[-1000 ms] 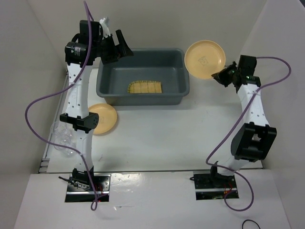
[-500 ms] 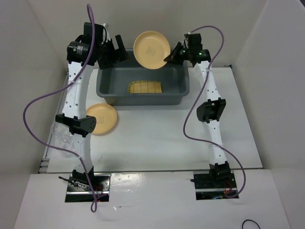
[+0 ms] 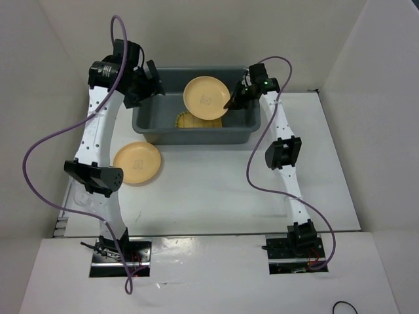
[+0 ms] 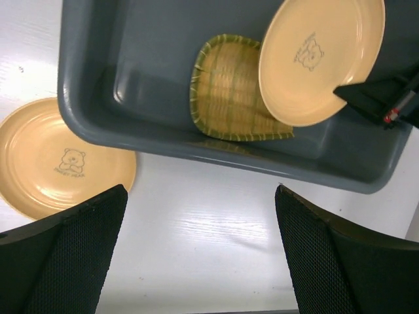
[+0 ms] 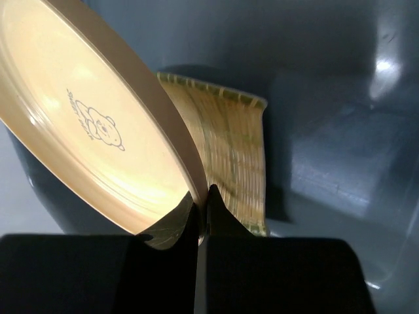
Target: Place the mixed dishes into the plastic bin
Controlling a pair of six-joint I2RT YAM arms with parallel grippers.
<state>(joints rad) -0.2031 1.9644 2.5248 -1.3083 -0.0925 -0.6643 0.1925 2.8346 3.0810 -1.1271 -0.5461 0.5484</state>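
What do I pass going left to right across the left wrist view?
plate on the table → slatted tray → held plate → right end effector, pinching that plate's rim. The bin spans most of the width, so it has no single place.

White table (image 3: pixel 209 196), possibly a black cord (image 3: pixel 343 305)

My white left arm (image 3: pixel 95 127) and white right arm (image 3: pixel 294 193) carry black joint housings (image 3: pixel 91 176); I see looping purple cables (image 3: pixel 26 163) and black, mesh-textured left fingers (image 4: pixel 72 261).
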